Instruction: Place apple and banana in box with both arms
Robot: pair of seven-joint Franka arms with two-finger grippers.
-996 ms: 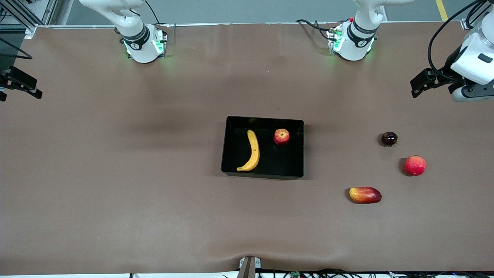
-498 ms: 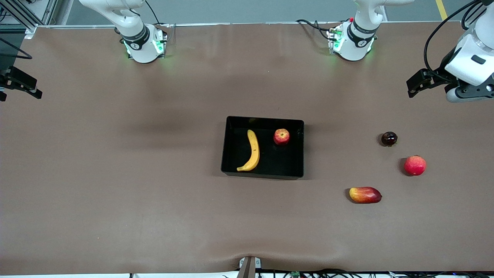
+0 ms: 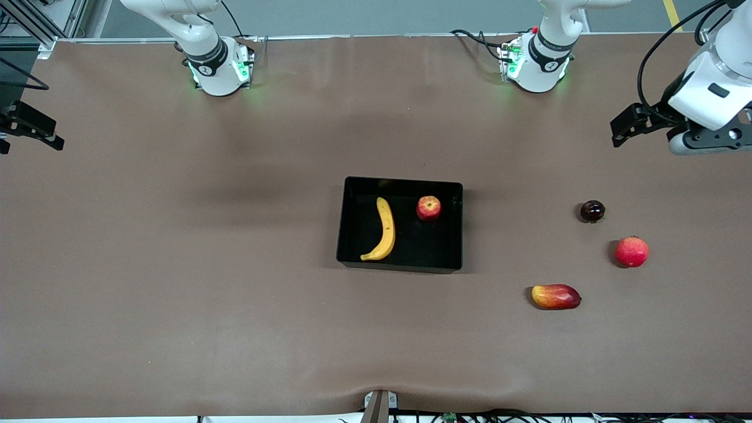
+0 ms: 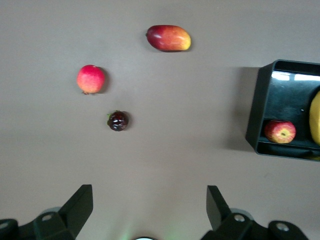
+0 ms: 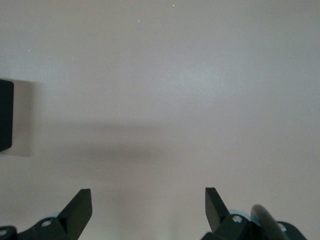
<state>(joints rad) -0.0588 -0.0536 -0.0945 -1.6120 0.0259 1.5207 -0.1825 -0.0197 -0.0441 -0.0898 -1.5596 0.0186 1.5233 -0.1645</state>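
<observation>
- The box [image 3: 400, 264] sits on the tabletop [image 3: 176, 264], about midway between the two arms' ends.
- The banana [image 3: 385, 230] lies in the box, on the side toward the right arm's end.
- The apple [image 3: 429, 208] also sits in the box, beside the banana toward the left arm's end, in the part farther from the front camera.
- A small dark fruit [image 3: 592, 211], a round fruit [image 3: 631, 252] and an elongated fruit [image 3: 556, 296] lie on the tabletop toward the left arm's end, well apart from the box.
- Of these three, the small dark fruit is farthest from the front camera, the elongated fruit nearest, the round fruit between them.
- The left pincer [image 3: 624, 124] is over the tabletop's left-arm end; the right pincer [image 3: 29, 126] is over its right-arm end.
</observation>
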